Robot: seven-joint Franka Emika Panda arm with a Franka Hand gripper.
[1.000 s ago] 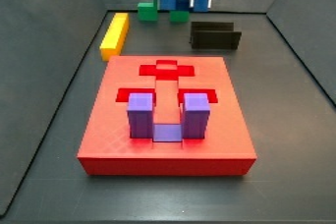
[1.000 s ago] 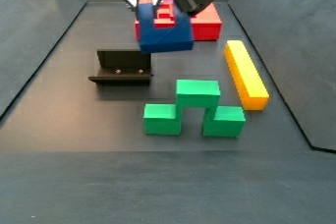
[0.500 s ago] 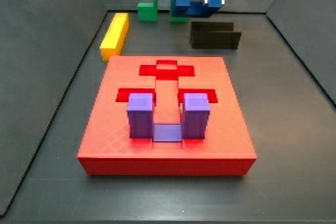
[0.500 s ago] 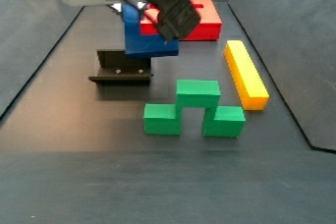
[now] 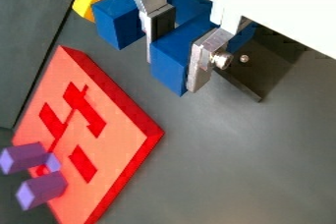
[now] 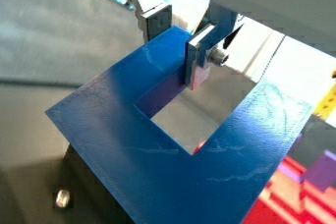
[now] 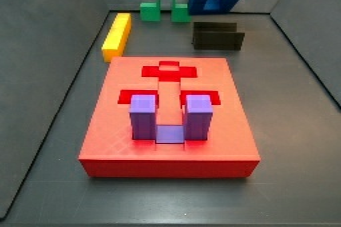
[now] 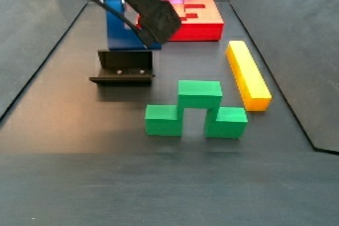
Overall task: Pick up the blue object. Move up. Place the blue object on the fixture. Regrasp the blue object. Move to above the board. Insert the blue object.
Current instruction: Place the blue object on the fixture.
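the red board (image 7: 167, 112) is the biggest thing here, a flat square slab lying on the dark counter (image 7: 286, 151), with cut-out recesses in its top; a lighter purple u-shaped block (image 7: 166, 117) stands in the recess near one edge, legs up. in a side view the board sits well beyond the other pieces. a long yellow bar (image 8: 247, 72) lies alongside, and the green block (image 8: 196, 109), stepped and chunky, rests near it, apart from everything else.

the fixture (image 8: 123, 67), a small black holder with raised side walls, stands on the counter between the green block and the board. just above it hangs the blue object (image 8: 122, 27), clear of the counter and carried by the claw (image 5: 182, 35), which is clamped on it: in a wrist view the silver plates pinch one wall of the u, one plate on the outside face and one in the gap between the legs. whether the block's lower edge touches the fixture yet i cannot tell.

the blue object (image 6: 171, 135) looks like a rigid, light plastic piece with smooth faces, so it probably will not deform but could pivot or slip in a narrow pinch. for the regrasp, flat opposite faces across the bridge seem the safest hold, keeping both square legs free to enter the board's recess.
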